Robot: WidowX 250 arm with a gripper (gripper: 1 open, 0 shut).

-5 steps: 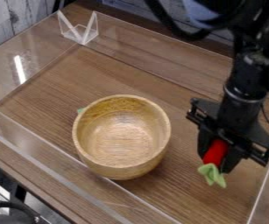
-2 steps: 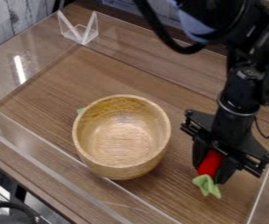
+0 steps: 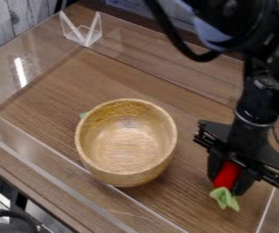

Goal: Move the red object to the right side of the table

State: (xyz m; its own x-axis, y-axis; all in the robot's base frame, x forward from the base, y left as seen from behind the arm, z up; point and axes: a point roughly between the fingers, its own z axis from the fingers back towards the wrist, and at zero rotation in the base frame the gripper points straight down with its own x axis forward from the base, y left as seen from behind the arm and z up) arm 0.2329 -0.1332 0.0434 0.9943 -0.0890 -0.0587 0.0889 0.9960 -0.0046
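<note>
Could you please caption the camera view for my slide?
Gripper holding the red object low over the table, right of the wooden bowl.

Pretty soft, low-res shot, evenly lit from above. White glare streaks on the acrylic walls [image 3: 38,64], a faint shadow under the wooden bowl [image 3: 127,141], dark arm [image 3: 257,55] looks blurry.

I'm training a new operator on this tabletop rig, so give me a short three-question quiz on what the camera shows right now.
1. True or false: the small red toy fruit lies inside the round light wooden bowl.
2. What does the black gripper hold? A) the bowl B) the red fruit C) nothing
3. Which side of the bowl is the gripper on, in the picture?

Key: 1 false, it is between the jaws, beside the bowl; 2 B; 3 right, near the clear acrylic wall.
</note>
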